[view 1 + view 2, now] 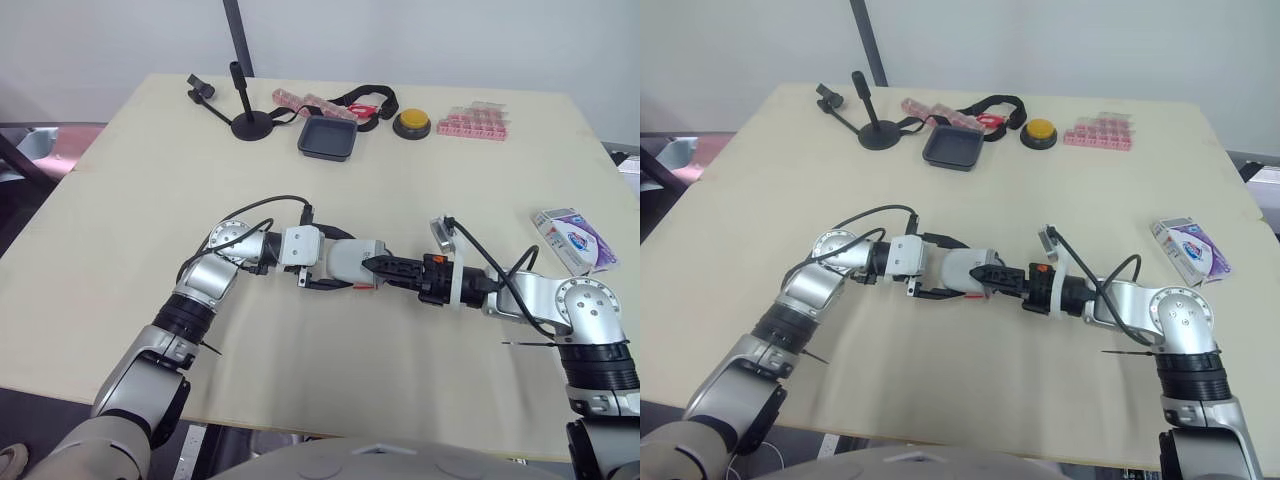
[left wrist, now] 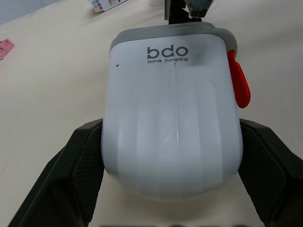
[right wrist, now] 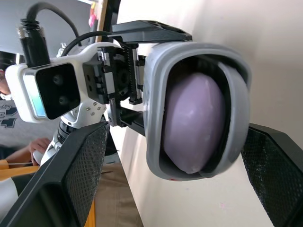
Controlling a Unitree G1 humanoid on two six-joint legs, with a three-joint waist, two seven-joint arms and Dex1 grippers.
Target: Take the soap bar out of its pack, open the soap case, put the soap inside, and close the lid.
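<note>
The tabletop [image 1: 120, 200] is carrying the work near its middle, where the two arms are meeting tip to tip. By my reading, the putting-in step is just finishing and the lid-closing step is coming up.

The soap case [image 1: 352, 260] is lying on its side, just above or on the tabletop; I cannot tell which. The left claw [image 2: 170, 130] is clamping it across its pale ribbed body, one black finger on each flank. The case's grey-rimmed mouth is facing the right claw [image 1: 378, 267]. That claw is standing wide open and gripping nothing, with its fingers [image 3: 80, 165] spread to either side of the mouth.

The soap pack [image 1: 572, 238] is lying well apart, near the right edge of the tabletop.

The lilac soap bar [image 3: 191, 123] is sitting inside the case, showing through the open mouth, apart from the right claw's fingers.

A red tab [image 2: 239, 85] is sticking out from the case's side near the mouth.

The next move is probably calling for the right claw to find the lid and press it over the mouth while the left is bracing the case. Where the lid is hanging, I cannot tell for certain.
</note>
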